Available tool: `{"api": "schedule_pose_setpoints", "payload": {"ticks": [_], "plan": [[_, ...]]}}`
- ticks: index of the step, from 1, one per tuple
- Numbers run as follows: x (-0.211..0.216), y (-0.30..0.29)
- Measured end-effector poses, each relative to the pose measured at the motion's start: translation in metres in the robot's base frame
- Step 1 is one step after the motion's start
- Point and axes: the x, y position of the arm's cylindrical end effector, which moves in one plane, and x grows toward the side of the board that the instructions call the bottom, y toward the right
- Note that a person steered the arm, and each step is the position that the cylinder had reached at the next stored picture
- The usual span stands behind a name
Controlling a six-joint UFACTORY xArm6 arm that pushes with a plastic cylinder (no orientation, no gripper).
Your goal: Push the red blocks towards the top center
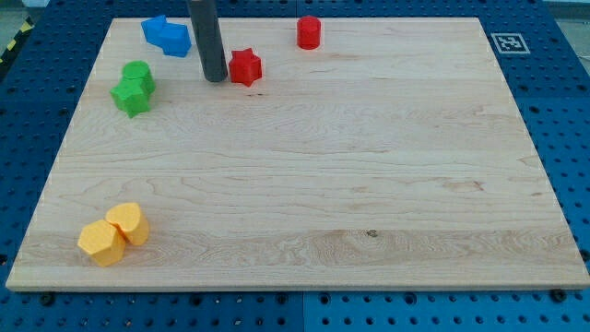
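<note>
A red star-shaped block lies near the view's top, left of centre. A red cylinder stands at the top centre, to the right of and above the star. My dark rod comes down from the top edge, and my tip rests on the board right beside the red star's left side, touching or nearly touching it.
A blue block lies at the top left, just left of the rod. Two green blocks sit together at the left. Two orange-yellow blocks sit together at the bottom left. The wooden board has a marker tag beyond its top right corner.
</note>
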Motion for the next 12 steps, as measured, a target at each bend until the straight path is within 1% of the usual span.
{"api": "schedule_pose_setpoints", "payload": {"ticks": [3,5,8,9,12], "plan": [[0.0,0.049],[0.0,0.058],[0.01,0.103],[0.006,0.103],[-0.037,0.103]]}}
